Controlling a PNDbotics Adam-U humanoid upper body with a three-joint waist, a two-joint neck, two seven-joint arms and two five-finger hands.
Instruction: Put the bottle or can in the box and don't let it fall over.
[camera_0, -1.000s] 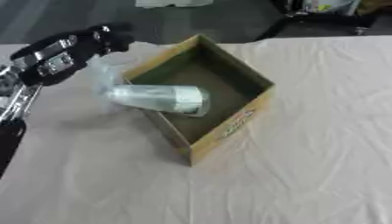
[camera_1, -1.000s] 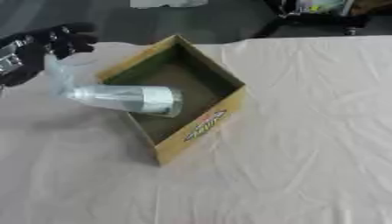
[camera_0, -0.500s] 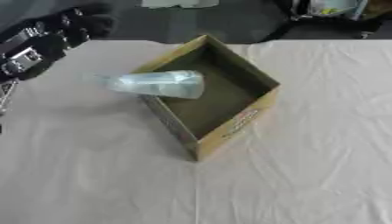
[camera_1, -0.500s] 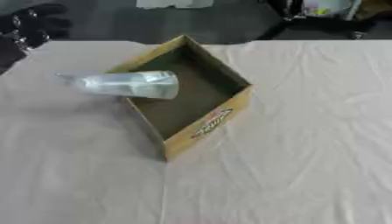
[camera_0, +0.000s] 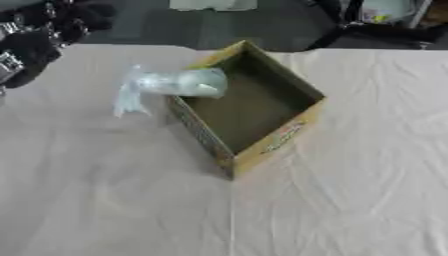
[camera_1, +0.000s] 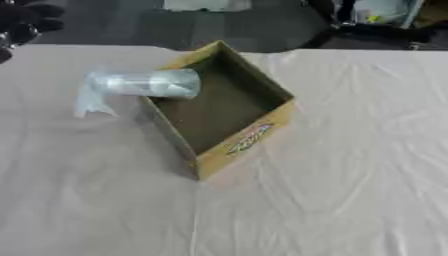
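Observation:
A clear plastic bottle (camera_0: 179, 83) lies on its side across the left wall of the open cardboard box (camera_0: 278, 141), its base end over the box and its neck end sticking out to the left above the cloth. Nothing holds it. My left hand (camera_0: 39, 35), black, is up at the far left corner, well away from the bottle, with its fingers open and nothing in them. The right hand shows in neither view.
A beige cloth (camera_0: 350, 200) covers the table. Beyond its far edge is dark floor with black equipment legs (camera_0: 367, 30) and a pale object (camera_0: 214, 5).
My left hand has let go of the bottle and drawn back up and left. The bottle stays lying over the box's left wall. The camera has shifted.

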